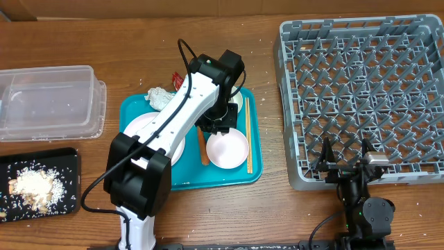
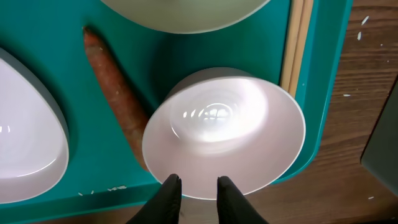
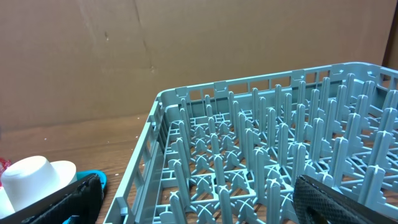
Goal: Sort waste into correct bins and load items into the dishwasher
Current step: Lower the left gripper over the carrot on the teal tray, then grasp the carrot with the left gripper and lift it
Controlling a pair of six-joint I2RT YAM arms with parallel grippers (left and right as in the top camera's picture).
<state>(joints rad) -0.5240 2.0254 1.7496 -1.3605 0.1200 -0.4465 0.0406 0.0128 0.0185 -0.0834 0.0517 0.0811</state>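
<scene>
Bowl (image 2: pixel 224 130): likely stiff, slick, breakable; pinch near rim.
Left claw (image 2: pixel 198 190): narrowly apart at that rim.
Right claw (image 1: pixel 344 163): wide apart, empty.

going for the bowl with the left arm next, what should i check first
1. Left gripper wide enough for the bowl: ok, a narrow gap but enough for the thin rim.
2. Fingers astride the rim: not ok, both sit side by side at the near edge.
3. Bowl free of food: ok, nothing in it.
4. Carrot apart from the bowl: cannot tell, it lies right along the bowl's side.
5. Chopsticks apart from the bowl: cannot tell, they run close past the other side.
6. Right gripper out of the way: ok, open and holding nothing at the rack's near edge.
</scene>
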